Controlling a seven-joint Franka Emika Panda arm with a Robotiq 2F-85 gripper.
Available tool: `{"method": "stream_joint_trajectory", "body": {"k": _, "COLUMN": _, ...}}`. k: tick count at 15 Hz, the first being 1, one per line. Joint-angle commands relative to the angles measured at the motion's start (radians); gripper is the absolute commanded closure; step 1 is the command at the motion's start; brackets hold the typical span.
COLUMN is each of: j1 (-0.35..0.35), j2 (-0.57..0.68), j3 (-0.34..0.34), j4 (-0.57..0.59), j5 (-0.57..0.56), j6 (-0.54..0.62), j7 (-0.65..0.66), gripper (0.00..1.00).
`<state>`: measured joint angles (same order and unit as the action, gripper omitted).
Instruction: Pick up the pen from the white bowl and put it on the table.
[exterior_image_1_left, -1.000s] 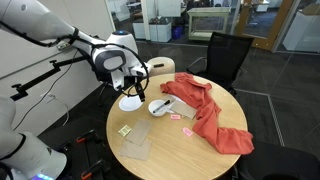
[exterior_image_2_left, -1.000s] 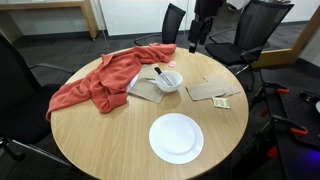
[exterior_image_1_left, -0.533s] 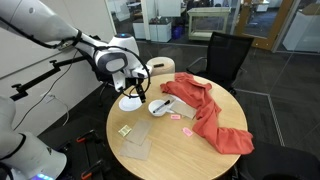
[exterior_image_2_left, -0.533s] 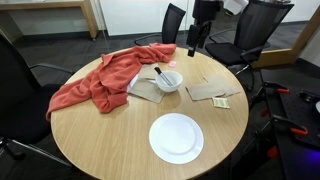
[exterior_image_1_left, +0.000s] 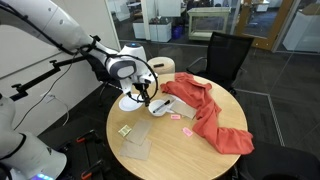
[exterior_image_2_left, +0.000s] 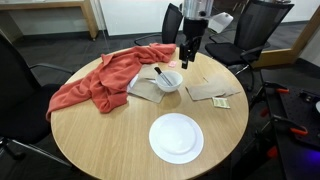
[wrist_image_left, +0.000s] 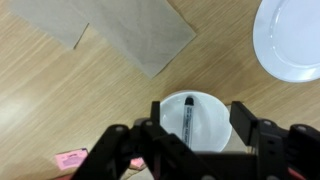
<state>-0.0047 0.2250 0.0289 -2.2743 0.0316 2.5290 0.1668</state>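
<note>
The white bowl (wrist_image_left: 205, 135) sits on the round light wood table (exterior_image_2_left: 90, 140), with the dark pen (wrist_image_left: 188, 118) lying in it. The pen's end sticks up over the rim in an exterior view (exterior_image_2_left: 159, 72). My gripper (wrist_image_left: 199, 121) is open and hangs above and a little to one side of the bowl, not touching the pen. In both exterior views the gripper (exterior_image_2_left: 186, 60) (exterior_image_1_left: 149, 92) is a little above the bowl (exterior_image_2_left: 169, 81) (exterior_image_1_left: 160, 107).
A flat white plate (exterior_image_2_left: 176, 137) (wrist_image_left: 296, 38) lies near the bowl. A red cloth (exterior_image_2_left: 100, 80) (exterior_image_1_left: 212, 118) is draped over the table's side. Brown paper sheets (wrist_image_left: 140, 30) and a small pink item (wrist_image_left: 70, 158) lie on the table. Black chairs (exterior_image_2_left: 262, 25) stand around.
The gripper has moved a little sideways and come lower. The pen, bowl and plate have not moved.
</note>
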Motion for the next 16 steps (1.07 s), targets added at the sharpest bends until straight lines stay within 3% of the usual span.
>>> {"method": "stream_joint_trajectory", "body": {"k": 1, "j1": 0.032, "j2": 0.086, "j3": -0.025, "j4": 0.077, "j5": -0.035, "j6": 0.02, "j7": 0.038, "gripper": 0.32}}
{"method": "stream_joint_trajectory", "body": {"k": 2, "j1": 0.036, "j2": 0.105, "j3": -0.029, "j4": 0.094, "j5": -0.04, "j6": 0.021, "j7": 0.041, "gripper": 0.37}}
{"method": "stream_joint_trajectory", "body": {"k": 5, "j1": 0.052, "j2": 0.161, "j3": -0.047, "j4": 0.145, "j5": -0.052, "j6": 0.034, "j7": 0.057, "gripper": 0.39}}
{"method": "stream_joint_trajectory", "body": {"k": 7, "j1": 0.062, "j2": 0.195, "j3": -0.061, "j4": 0.175, "j5": -0.058, "j6": 0.052, "j7": 0.074, "gripper": 0.51}}
{"method": "stream_joint_trajectory", "body": {"k": 10, "j1": 0.075, "j2": 0.24, "j3": -0.076, "j4": 0.212, "j5": -0.059, "j6": 0.093, "j7": 0.079, "gripper": 0.6}}
{"method": "stream_joint_trajectory", "body": {"k": 11, "j1": 0.08, "j2": 0.256, "j3": -0.08, "j4": 0.223, "j5": -0.057, "j6": 0.11, "j7": 0.079, "gripper": 0.56}}
{"method": "stream_joint_trajectory", "body": {"k": 16, "j1": 0.102, "j2": 0.321, "j3": -0.094, "j4": 0.268, "j5": -0.053, "j6": 0.154, "j7": 0.076, "gripper": 0.53}}
